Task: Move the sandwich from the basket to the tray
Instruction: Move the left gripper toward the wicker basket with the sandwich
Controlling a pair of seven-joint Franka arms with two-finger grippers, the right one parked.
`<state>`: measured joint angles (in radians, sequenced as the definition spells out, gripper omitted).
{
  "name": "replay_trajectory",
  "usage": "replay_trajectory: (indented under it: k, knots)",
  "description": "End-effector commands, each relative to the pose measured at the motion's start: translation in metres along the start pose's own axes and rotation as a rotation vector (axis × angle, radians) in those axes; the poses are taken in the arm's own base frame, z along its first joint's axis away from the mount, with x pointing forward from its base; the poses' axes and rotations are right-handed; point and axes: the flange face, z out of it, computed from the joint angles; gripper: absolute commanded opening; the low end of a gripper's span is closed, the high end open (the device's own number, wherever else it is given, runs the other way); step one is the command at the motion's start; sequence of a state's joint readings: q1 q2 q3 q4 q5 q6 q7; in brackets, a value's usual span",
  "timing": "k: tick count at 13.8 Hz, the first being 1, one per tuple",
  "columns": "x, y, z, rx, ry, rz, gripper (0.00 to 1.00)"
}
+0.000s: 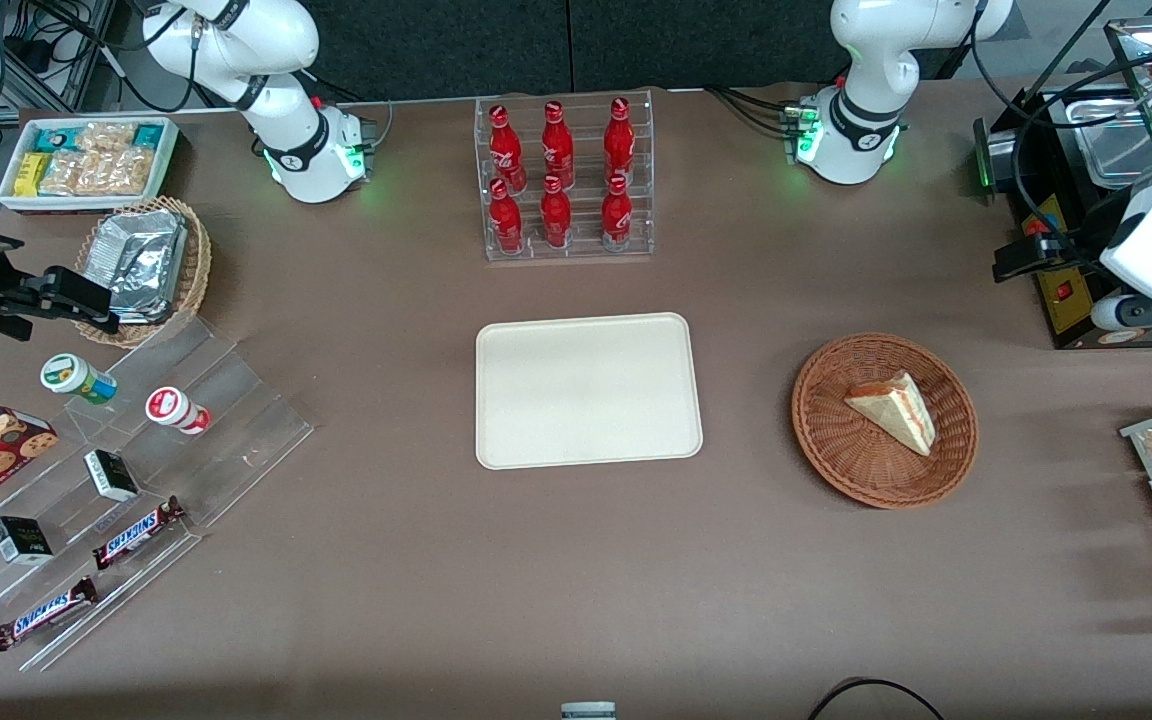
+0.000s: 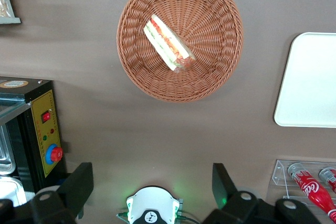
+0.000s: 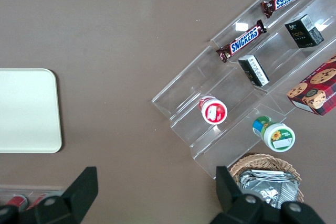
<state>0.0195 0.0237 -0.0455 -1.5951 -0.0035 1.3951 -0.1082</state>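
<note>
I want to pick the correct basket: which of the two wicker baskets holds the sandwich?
The reddish-brown round basket nearer the left hand holds the sandwich; the tan basket holds foil packets.

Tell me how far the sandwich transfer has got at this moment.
Nothing looks done yet: the sandwich lies in the basket, and the tray holds nothing. Nothing is in hand either: the gripper is open and empty, raised well above the table, on the side of the basket farther from the front camera. Everything is left: descend to the sandwich, grasp it, carry it to the tray and release.
</note>
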Motion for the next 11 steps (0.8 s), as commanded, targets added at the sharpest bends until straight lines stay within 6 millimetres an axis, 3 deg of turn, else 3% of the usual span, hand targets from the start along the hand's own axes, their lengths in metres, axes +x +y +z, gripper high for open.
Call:
replay_trajectory:
  k: [1, 4, 7, 11]
  knots:
    - [-0.006, 0.001, -0.010, 0.006, 0.020, 0.006, 1.00]
    - [-0.004, -0.004, -0.005, 0.063, 0.013, -0.002, 1.00]
    - [0.003, -0.005, 0.032, 0.083, -0.040, -0.001, 1.00]
    - [0.025, -0.001, 0.070, 0.068, 0.015, -0.034, 1.00]
